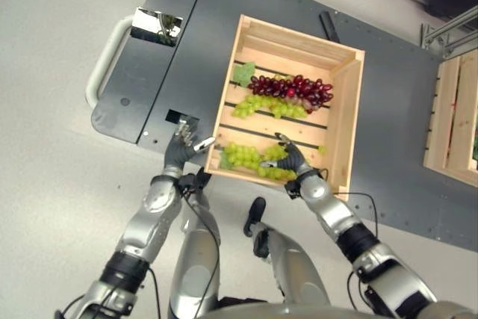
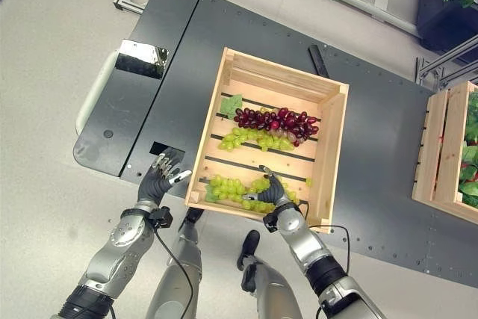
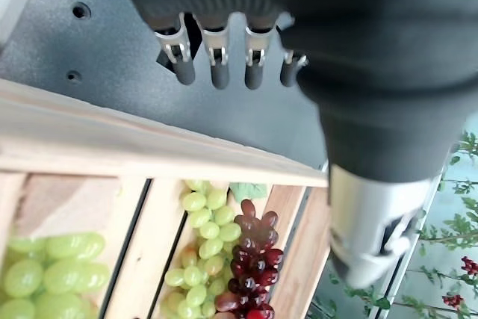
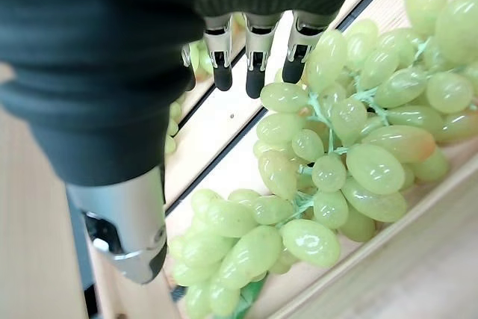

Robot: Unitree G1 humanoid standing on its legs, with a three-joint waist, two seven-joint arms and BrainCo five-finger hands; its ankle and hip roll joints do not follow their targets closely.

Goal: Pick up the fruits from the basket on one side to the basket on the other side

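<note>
Right wrist view, green grapes (image 4: 336, 155) beside fingers (image 4: 254, 72)

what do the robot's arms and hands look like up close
Both arms are silver-grey with black bands at the joints. The left hand and right hand have a dark ribbed cover over the back and wrist, silver fingers with dark tips, and a silver thumb.

Bright even light, glare on metal plate (image 1: 156, 25), wrist views blurred up close
</note>
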